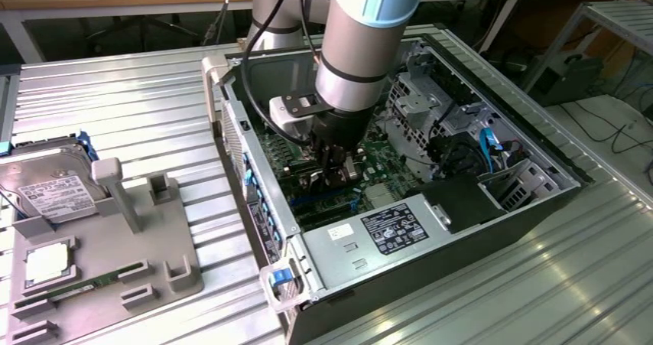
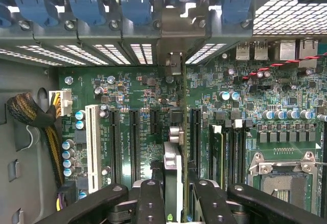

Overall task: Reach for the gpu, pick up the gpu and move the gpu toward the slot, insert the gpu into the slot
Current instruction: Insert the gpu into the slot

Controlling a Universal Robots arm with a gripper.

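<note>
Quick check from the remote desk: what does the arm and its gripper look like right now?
The arm is a silver-grey metal tube with a light blue joint cap and a black band. A black cable runs down beside it to a small grey box at the wrist. The gripper is black, with bolted linkage bars on its jaws.

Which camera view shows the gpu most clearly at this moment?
The wrist view: the gpu stands edge-on over the green motherboard. In the exterior view the arm hides most of the gpu.
</note>
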